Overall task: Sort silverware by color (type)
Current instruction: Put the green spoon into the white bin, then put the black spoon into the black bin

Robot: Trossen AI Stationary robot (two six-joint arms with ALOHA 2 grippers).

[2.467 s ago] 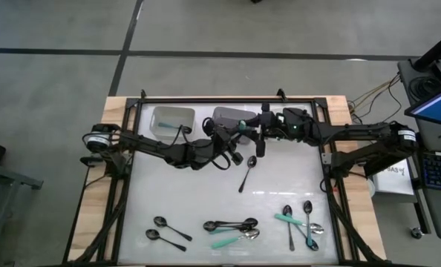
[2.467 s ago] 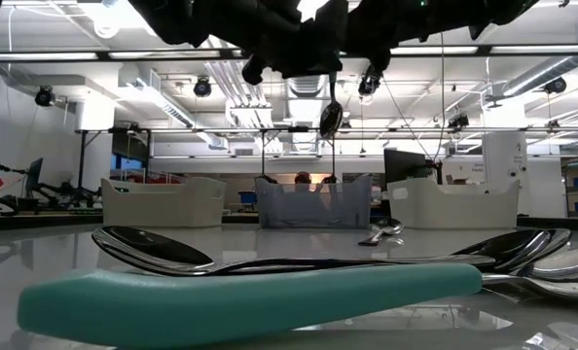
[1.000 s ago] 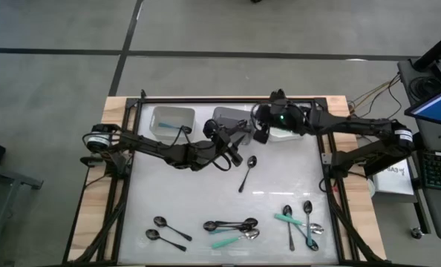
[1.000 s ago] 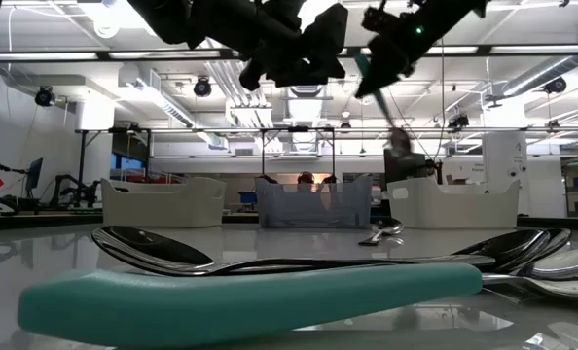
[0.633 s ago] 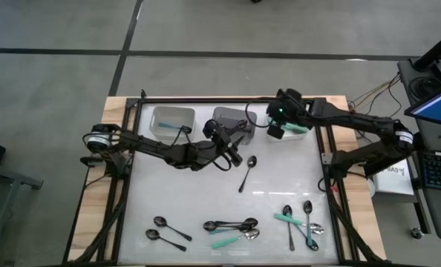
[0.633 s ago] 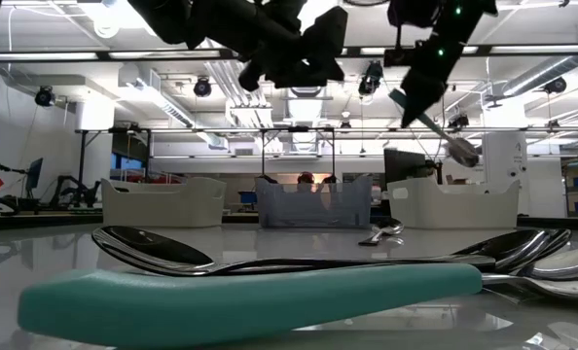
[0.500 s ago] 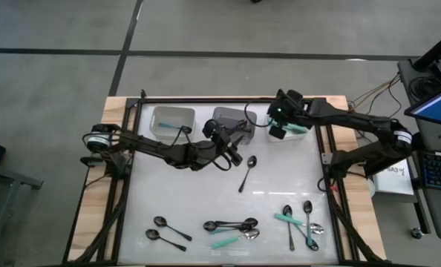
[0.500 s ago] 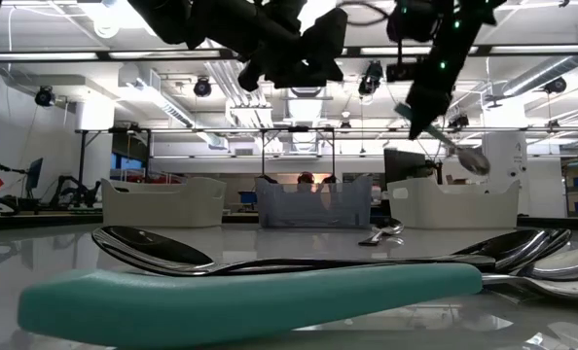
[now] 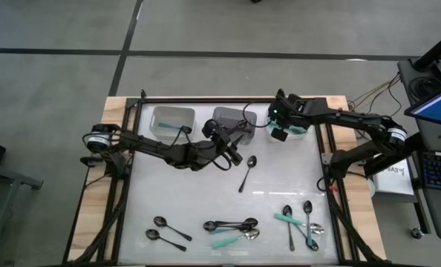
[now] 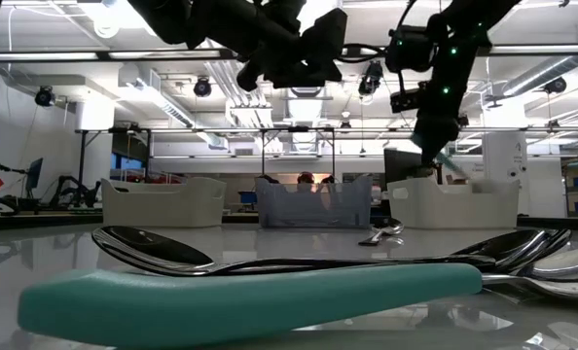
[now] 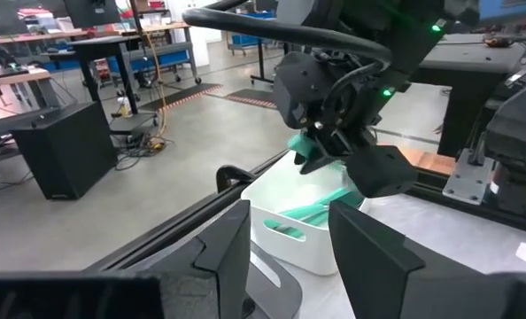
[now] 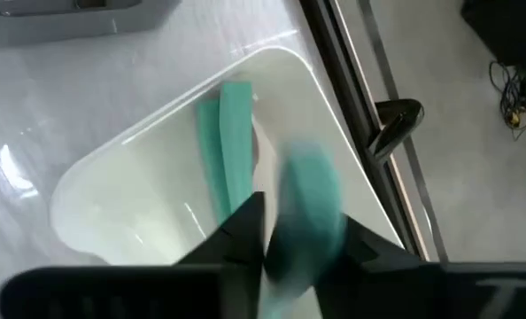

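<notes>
My right gripper (image 9: 279,126) (image 12: 303,221) hovers over the white right-hand bin (image 9: 298,124) at the table's far edge, fingers pointing down and apart. A blurred teal-handled spoon (image 12: 309,217) shows between them, over a teal-handled spoon (image 12: 232,146) lying in the bin (image 12: 139,190). In the low view the spoon (image 10: 447,160) slants down just below the gripper (image 10: 430,126). My left gripper (image 9: 232,148) (image 11: 290,239) hangs open and empty above the table, near the grey middle bin (image 9: 232,117). One black spoon (image 9: 246,172) lies flat mid-table. My right gripper has the blurred teal handle (image 12: 312,204) between its downward-pointing fingers, above the white bin. I cannot tell whether the fingers touch it.
A pale left bin (image 9: 172,119) holds a teal piece. Black and teal-handled spoons lie along the near edge in groups (image 9: 168,228) (image 9: 232,226) (image 9: 298,219). A dark frame rail (image 9: 324,148) borders the table's right side. Bare table lies between the mid-table spoon and the near groups.
My right gripper has carried the teal-handled spoon from over the grey middle bin toward the table's right, stopping above the white bin. The spoon went from hanging straight down below the fingers to lower, close over the bin.
</notes>
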